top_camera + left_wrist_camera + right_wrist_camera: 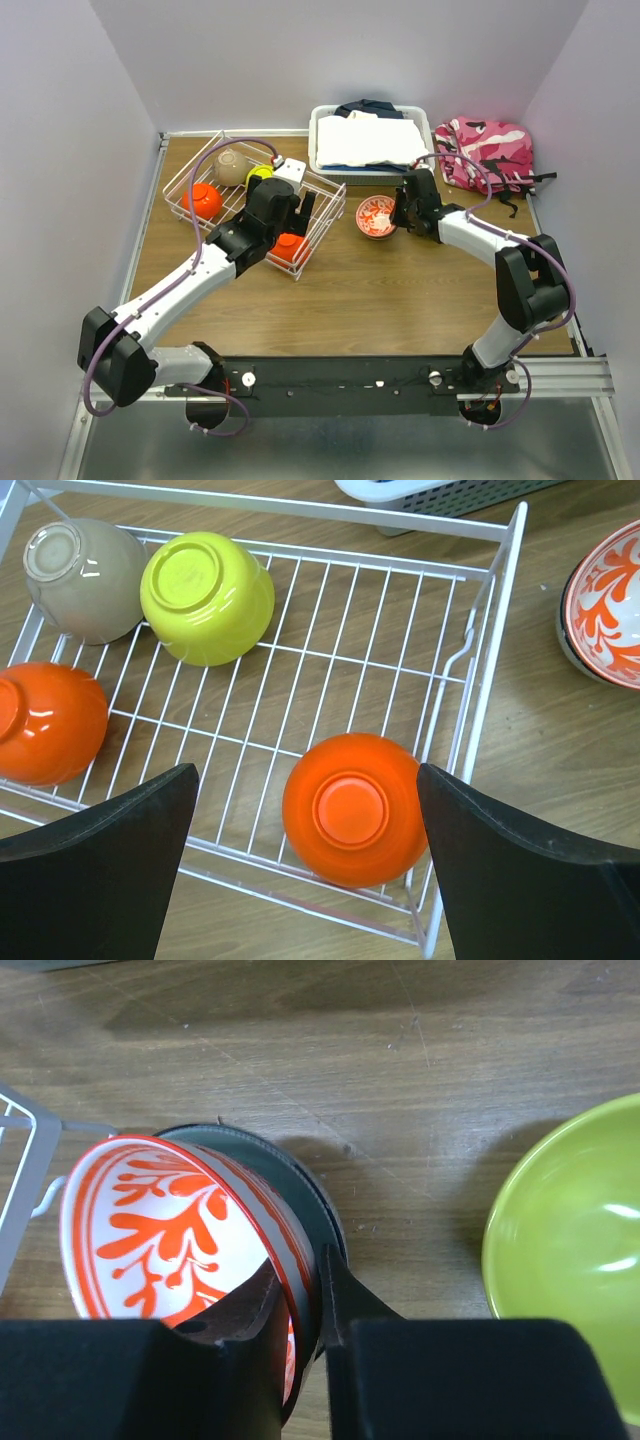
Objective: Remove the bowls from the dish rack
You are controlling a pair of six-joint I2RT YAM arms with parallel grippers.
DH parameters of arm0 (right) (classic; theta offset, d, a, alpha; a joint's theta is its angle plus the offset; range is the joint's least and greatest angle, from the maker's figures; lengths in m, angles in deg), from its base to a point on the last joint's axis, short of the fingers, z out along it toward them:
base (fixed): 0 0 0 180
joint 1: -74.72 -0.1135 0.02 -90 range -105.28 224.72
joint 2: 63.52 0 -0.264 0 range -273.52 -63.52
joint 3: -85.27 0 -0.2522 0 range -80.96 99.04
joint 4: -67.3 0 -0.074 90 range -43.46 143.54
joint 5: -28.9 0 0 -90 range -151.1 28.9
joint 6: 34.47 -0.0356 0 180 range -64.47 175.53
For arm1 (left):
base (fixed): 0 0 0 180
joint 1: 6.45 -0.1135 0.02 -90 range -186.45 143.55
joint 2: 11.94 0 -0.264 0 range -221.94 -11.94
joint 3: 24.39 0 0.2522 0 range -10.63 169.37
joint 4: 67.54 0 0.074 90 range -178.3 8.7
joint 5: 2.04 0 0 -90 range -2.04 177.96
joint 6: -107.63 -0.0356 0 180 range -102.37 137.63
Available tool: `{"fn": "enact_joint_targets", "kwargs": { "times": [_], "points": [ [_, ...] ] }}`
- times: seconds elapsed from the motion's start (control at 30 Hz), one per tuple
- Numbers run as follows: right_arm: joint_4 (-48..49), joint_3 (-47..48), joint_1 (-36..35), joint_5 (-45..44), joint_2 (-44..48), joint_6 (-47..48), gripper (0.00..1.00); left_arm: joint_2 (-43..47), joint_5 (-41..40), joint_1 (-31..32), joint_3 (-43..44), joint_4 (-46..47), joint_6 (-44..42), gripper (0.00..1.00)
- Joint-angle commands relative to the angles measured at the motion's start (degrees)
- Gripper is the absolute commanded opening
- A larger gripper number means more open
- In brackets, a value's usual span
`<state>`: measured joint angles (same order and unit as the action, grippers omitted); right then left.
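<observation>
Four bowls (350,810) remain in dish rack (500,590); patterned bowl (150,1230) and lime bowl (570,1250) unloaded onto table (450,1060). Left pincer (305,770) spread wide; right pincer (305,1280) straddles patterned rim, grip indeterminate.

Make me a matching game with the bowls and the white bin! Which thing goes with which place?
Things:
1. taupe bowl
2. patterned bowl
3. orange bowl nearest the patterned one
4. white bin

Places:
A. outside the dish rack, rim between the right fingers
B. holds folded cloth
C. upside down in the rack, beside the lime bowl
D. upside down in the rack, below the open left fingers

Pairs: 1-C, 2-A, 3-D, 4-B
</observation>
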<state>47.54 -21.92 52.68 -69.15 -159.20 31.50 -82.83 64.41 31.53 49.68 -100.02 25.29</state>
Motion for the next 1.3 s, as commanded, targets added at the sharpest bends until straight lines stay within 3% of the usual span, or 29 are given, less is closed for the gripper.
{"fn": "enact_joint_targets", "kwargs": {
  "times": [0.0,0.13,0.23,0.43,0.7,1.0,1.27],
  "points": [
    [2.0,0.5,0.1,1.8,-0.6,-0.3,0.27,-0.9,-2.6,-0.2,0.6,-1.0,0.6,0.99],
    [0.5,1.8,0.1,1.7,-0.9,-0.1,0.40,-1.0,-3.0,-0.2,0.4,-1.0,0.4,0.99],
    [-1.7,3.3,0.1,-1.1,-0.5,0.0,0.41,-1.2,-3.4,-0.2,0.5,-1.1,0.3,0.99],
    [-6.8,5.6,0.2,-6.6,1.3,0.3,0.54,-1.5,-4.8,-0.2,0.4,-1.1,-0.5,0.99],
    [-8.5,5.3,0.1,-7.2,1.5,0.5,0.54,-1.8,-5.0,-0.2,0.4,-1.4,-0.7,0.99],
    [-9.4,4.5,0.1,-2.2,5.7,-0.1,0.55,-5.6,-0.2,-0.2,2.9,-5.7,0.9,0.99],
    [-9.4,2.3,0.1,3.1,13.9,1.3,0.75,-10.1,1.5,-0.3,5.8,-11.8,3.8,0.99]
  ]
}}
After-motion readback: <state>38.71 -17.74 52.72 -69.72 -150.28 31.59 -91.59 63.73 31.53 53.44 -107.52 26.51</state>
